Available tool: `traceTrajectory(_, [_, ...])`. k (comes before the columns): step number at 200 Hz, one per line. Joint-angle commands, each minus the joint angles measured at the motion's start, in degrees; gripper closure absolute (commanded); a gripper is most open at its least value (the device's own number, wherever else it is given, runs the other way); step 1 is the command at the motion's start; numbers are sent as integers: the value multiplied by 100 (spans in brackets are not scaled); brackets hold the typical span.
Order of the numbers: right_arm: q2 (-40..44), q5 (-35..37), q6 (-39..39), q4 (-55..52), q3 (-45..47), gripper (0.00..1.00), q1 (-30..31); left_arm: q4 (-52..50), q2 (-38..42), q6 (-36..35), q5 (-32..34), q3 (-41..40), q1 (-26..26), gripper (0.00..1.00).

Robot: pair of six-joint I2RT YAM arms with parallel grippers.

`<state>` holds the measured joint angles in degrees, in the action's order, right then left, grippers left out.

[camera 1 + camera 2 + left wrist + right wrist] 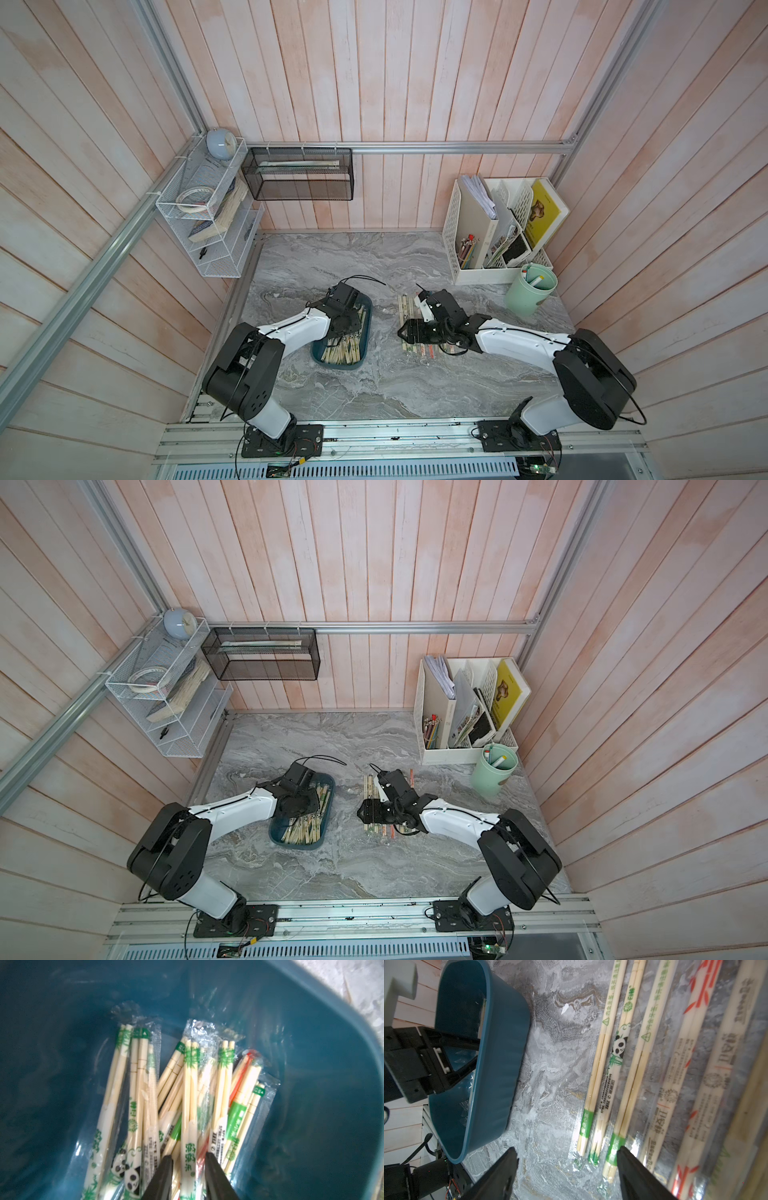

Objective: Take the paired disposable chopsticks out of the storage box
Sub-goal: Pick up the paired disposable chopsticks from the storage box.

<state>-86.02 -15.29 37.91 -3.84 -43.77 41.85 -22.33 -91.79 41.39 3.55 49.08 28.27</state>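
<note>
The grey marble table (374, 257) held the box (311, 1084) at left, chopsticks (141, 1084) piled inside. The left gripper (188, 1159) was down in it, jaws narrow around one pair (188, 1105); whether they pinched it could not be told. Right of the box, the right gripper (566, 1149) hung wide open over a row (604, 1043) of sleeved pairs.

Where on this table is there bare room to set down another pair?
Bare table: the narrow strip between the storage box and the laid-out chopsticks; the stretch from the back wall to both; the wide front stretch. Crowded: the back right corner, with the file organiser and green cup.
</note>
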Motion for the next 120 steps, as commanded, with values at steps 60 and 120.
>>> traceTrajectory(60, [41,80,-135,-29,9,22,-45,-114,-337,-43,164,214,34,78])
traceTrajectory(120, [2,52,-179,-29,-11,22,-80,-246,-107,-78,212,302,38,86])
